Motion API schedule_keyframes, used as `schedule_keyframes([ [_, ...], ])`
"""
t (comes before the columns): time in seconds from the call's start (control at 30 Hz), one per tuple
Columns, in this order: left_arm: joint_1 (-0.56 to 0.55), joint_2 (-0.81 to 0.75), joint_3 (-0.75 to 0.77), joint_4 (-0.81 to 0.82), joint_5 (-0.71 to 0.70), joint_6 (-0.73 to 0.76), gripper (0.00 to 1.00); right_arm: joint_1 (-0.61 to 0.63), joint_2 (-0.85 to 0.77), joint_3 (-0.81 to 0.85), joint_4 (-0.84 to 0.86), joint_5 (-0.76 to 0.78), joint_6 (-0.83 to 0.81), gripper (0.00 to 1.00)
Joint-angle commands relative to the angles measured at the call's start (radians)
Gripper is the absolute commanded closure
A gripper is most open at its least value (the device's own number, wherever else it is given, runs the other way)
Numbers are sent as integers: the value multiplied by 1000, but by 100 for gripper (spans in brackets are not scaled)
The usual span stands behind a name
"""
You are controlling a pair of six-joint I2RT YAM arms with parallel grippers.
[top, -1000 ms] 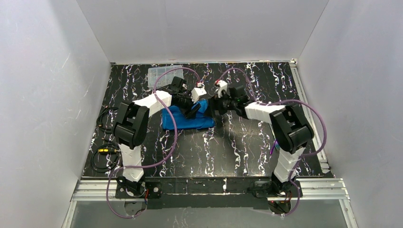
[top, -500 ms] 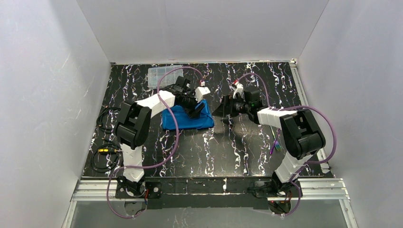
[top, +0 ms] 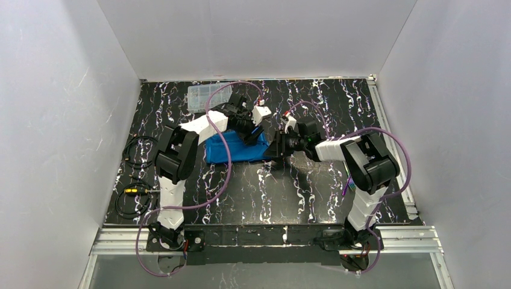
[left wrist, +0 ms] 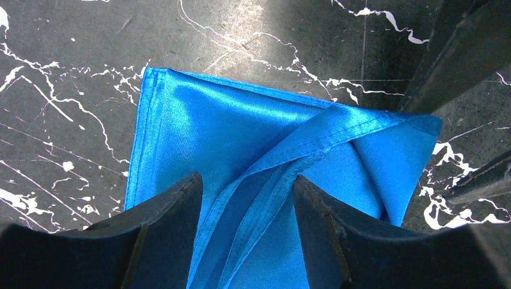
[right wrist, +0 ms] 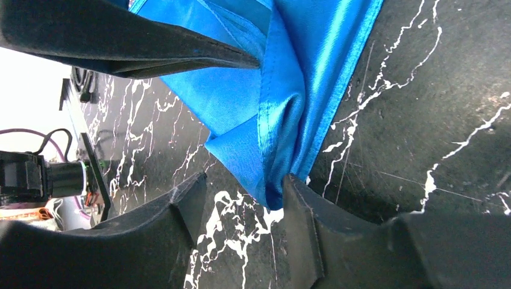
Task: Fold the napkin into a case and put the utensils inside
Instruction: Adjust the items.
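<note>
- Nearest me, beside the right arm's elbow, a few thin purple and green pieces lay on the desk. I took them for the utensils, though they were too small to make out. They sat well apart from the cloth, so this step was about folding, not loading.
- A little further in, the right claw was at the right-hand corner of the napkin. Its jaws stood partway apart with the layered corner between them, the cloth resting against one finger and not pinched.
- I judged that it should stay low to the desk and gather every layer at that corner before closing. Catching only the top sheet would let the fold underneath fall open.
- The napkin itself lay in the middle of the desk, folded to a rectangle with a diagonal hemmed band across it. It was not yet a narrow case.
- The cloth looked slick and shiny. To my eye it would slide on itself, so the fold called for a slow carry-over and a firm press along the crease.
- Over the far part of the napkin, the left claw had its jaws about half apart, straddling the diagonal band and holding nothing.
- Its best use, I thought, was to pin that band flat while the right side was turned.
- Farthest off, a clear box sat at the back left, apart from everything.
</note>
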Motion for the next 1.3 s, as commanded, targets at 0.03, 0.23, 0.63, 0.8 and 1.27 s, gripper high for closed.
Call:
schedule_keyframes([
  [0.03,-1,7,41,-29,11,-19,47,7,-13,49,30,48,-9,50],
  [0.23,-3,9,24,-41,41,-20,50,6,-14,91,-44,74,-50,50],
  [0.63,-7,-12,-11,-58,35,31,54,6,55,133,1,-11,15,98],
  [0.8,-7,-2,-6,-59,42,24,58,-1,58,148,4,-43,48,99],
  [1.27,-16,11,-5,-56,62,18,61,-16,162,167,145,-25,236,97],
])
